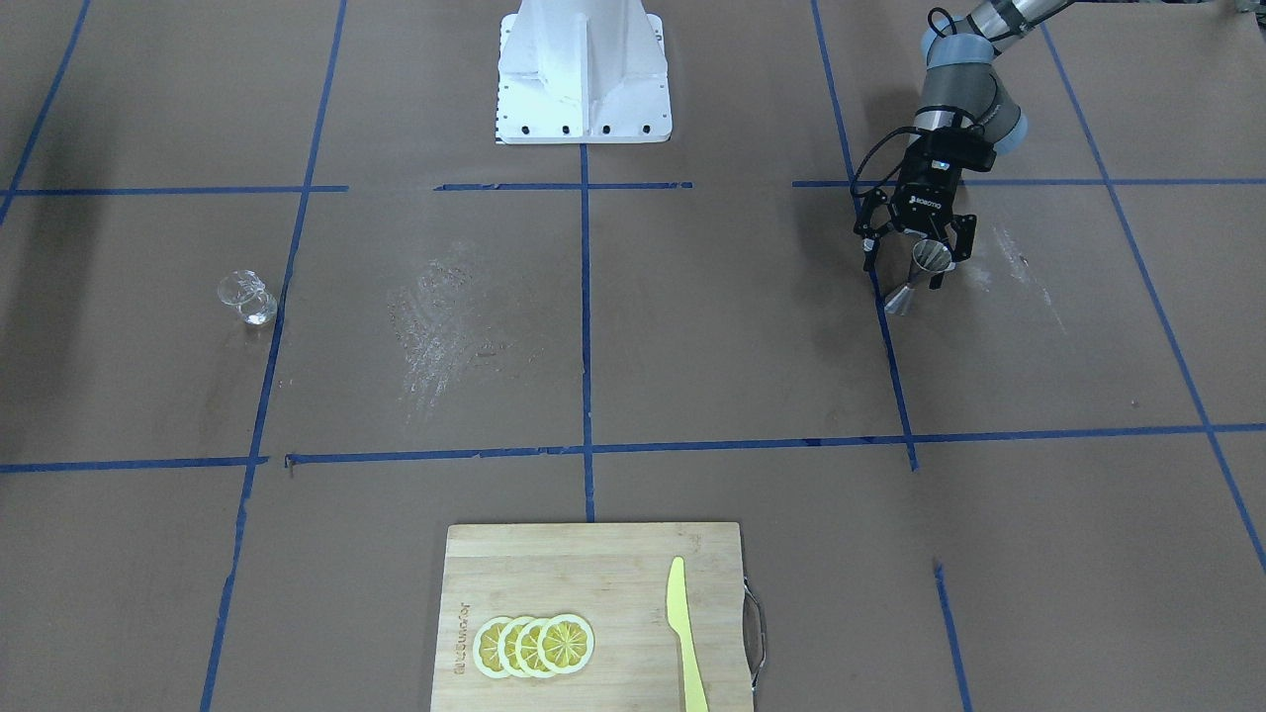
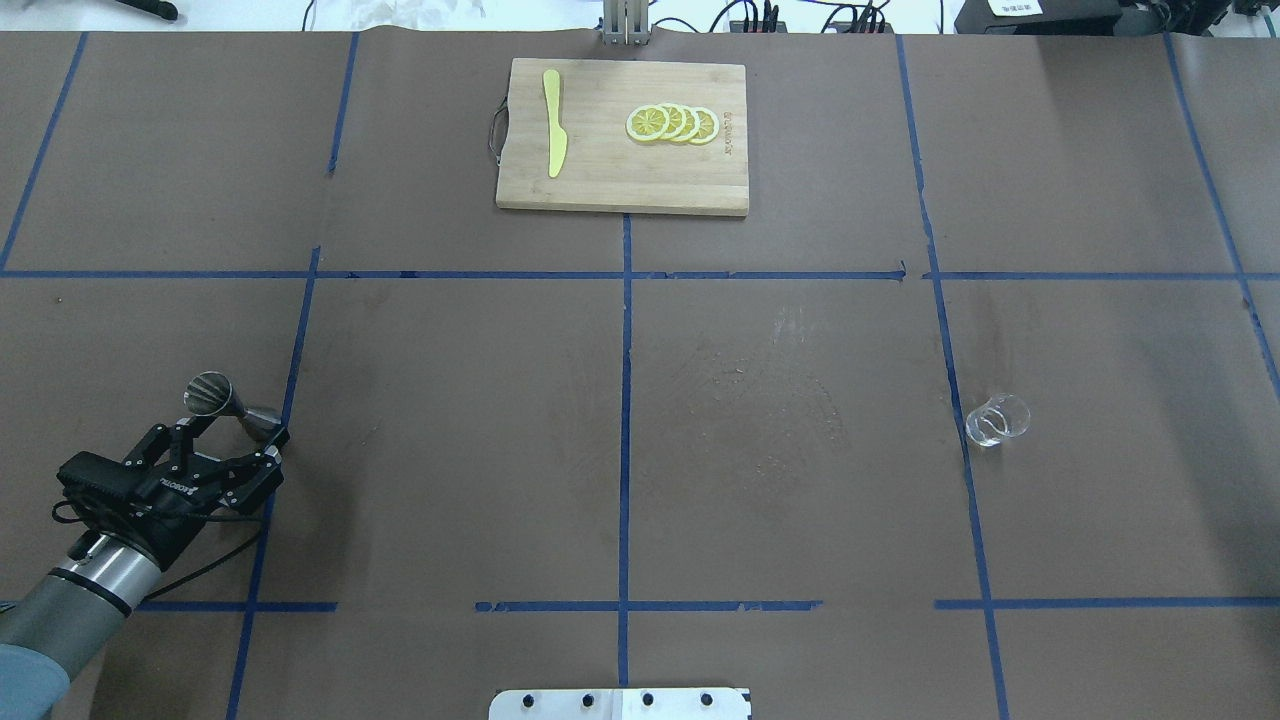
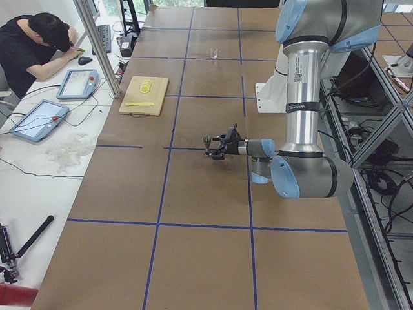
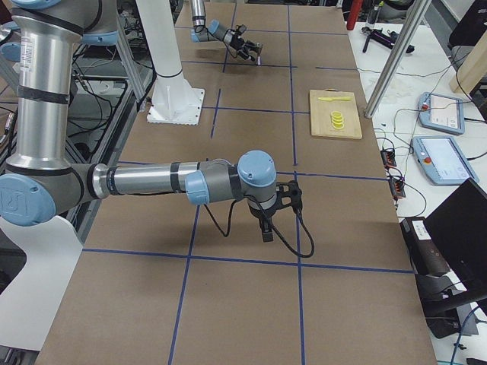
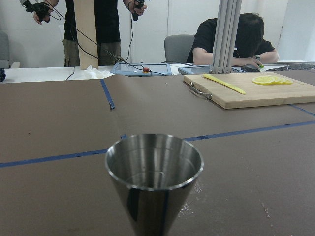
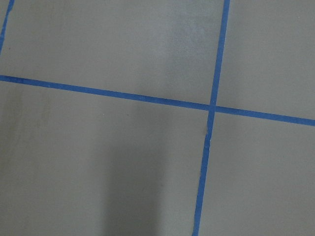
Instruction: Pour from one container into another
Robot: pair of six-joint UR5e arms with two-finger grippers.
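The left pincer (image 2: 232,428) is low over the worktop (image 2: 450,420), near the robot's own edge on its left side. Its fingers are apart, one on either side of the jigger (image 2: 225,405). Whether either finger touches the metal cannot be told. The jigger stands upright on the worktop between the fingertips, its open cup on top. In the left wrist view the cup fills the lower middle, rim level, and no finger shows. Whether it holds any liquid cannot be told. A line of blue tape (image 2: 290,380) runs just beside the jigger's foot.

The glass (image 2: 997,420) stands well apart from the jigger, on the robot's right side of the worktop, just beside another tape line. It is upright and looks clear.

At the far edge, midway along the worktop, lies a wooden board (image 2: 600,180) with a metal handle on one end. A yellow knife (image 2: 553,125) lies on it near the handle, and a row of overlapping lemon slices (image 2: 672,123) lies apart from the knife.

The right pincer (image 4: 268,220) shows only in the right side view, pointing down above the worktop, and its fingers are apart. Its wrist view shows only brown worktop and crossed tape.

A person (image 3: 39,45) sits bent over a side desk beyond the board.
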